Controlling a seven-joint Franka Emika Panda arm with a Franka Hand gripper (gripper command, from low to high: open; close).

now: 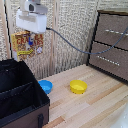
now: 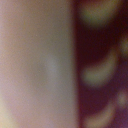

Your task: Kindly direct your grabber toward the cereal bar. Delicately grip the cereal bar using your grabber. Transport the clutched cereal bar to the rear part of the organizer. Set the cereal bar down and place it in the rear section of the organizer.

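High above the tabletop (image 1: 95,107), the white blocky gripper (image 1: 31,33) hangs with the flat yellow-orange cereal bar box with red edges and busy print (image 1: 28,44) dangling directly beneath it, clamped at its upper edge by the small dark fingers. The box is well clear of any surface, so the pick-up looks done and the carry is under way. Below the gripper and slightly toward the exterior view's left stands the large black fabric organizer with straight walls and an inner partition (image 1: 20,95); nothing can be seen lying in the sections that show. What remains, as I judge it, is to bring the box over the rear section, lower it and let go. Beside the organizer, lower than the gripper and toward the exterior view's right, sit a small blue bowl (image 1: 45,86) and a small yellow bowl (image 1: 78,86). The wrist view is a close blur of pale and dark red patches, too unclear to read.
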